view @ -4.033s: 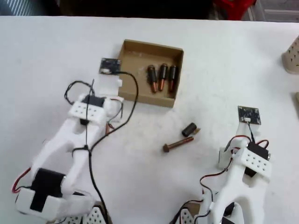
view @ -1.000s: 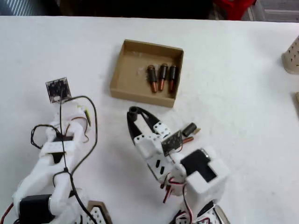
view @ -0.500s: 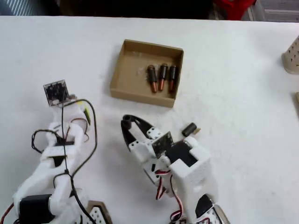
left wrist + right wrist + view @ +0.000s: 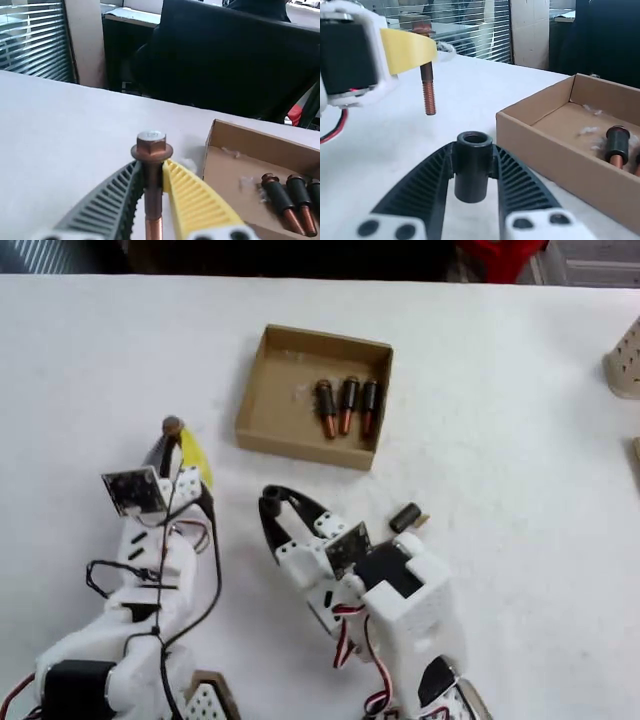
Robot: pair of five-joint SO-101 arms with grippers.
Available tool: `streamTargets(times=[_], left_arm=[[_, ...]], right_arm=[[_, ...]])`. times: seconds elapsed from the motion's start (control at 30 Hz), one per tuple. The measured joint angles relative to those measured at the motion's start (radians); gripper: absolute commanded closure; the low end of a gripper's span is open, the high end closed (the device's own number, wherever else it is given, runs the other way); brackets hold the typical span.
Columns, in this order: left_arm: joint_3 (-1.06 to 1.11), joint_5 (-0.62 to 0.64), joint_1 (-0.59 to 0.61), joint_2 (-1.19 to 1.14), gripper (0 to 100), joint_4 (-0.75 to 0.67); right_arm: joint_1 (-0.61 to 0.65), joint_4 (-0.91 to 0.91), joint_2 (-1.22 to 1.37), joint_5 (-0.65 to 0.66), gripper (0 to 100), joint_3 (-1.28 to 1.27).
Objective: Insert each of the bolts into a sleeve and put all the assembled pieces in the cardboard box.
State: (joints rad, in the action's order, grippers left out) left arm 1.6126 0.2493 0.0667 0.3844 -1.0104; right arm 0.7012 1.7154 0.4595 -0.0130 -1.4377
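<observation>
Toward the far middle of the table [image 4: 520,390], the cardboard box [image 4: 258,412] is sitting open-topped and is holding three assembled pieces [image 4: 347,405]. These are lying side by side in its right half, roughly parallel, black sleeve ends pointing away from the arms and copper bolt ends pointing toward the near wall.

Left gripper [image 4: 176,440]: hovering near the box's near left corner, its grey and yellow fingers clenching a copper bolt [image 4: 428,92] by the shank. This bolt is standing upright, long axis vertical, hexagonal head sitting above the fingertips and threaded end pointing down toward the table.

Right gripper [image 4: 270,510]: sitting in front of the box, near the left one, its black fingers pinching a black sleeve [image 4: 471,167]. This sleeve is standing upright, open bore facing up.

Second sleeve [image 4: 404,517]: lying on its side on the table, beside the right arm, short of the box's near right corner.
</observation>
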Motion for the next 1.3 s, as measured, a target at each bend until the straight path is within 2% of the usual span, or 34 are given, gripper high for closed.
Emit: streamTargets(times=[0.17, 0.43, 0.7, 0.87, 0.97, 1.07, 1.3], left_arm=[[0.000, 0.000, -0.011, 0.000, 98, -0.075], [0.000, 0.000, -0.100, 0.000, 98, -0.146], [0.000, 0.000, -0.190, 0.000, 98, -0.147], [0.000, 0.000, -0.201, 0.008, 98, -0.147], [0.011, 0.000, -0.201, 0.094, 98, -0.144], [0.018, 0.000, -0.203, 0.230, 98, -0.049], [0.020, 0.000, -0.276, 0.586, 98, 0.482]], right_arm=[[0.000, 0.000, 0.000, 0.000, 98.2, 0.003], [0.000, 0.000, 0.000, 0.000, 98.2, 0.028], [0.000, 0.000, 0.000, 0.000, 98.2, 0.028], [0.000, 0.000, 0.003, 0.000, 98.2, 0.028], [0.000, 0.000, 0.003, 0.000, 98.2, 0.034], [0.000, -0.005, 0.003, 0.000, 98.2, 0.037], [0.000, -0.005, 0.003, 0.000, 98.2, 0.037]])
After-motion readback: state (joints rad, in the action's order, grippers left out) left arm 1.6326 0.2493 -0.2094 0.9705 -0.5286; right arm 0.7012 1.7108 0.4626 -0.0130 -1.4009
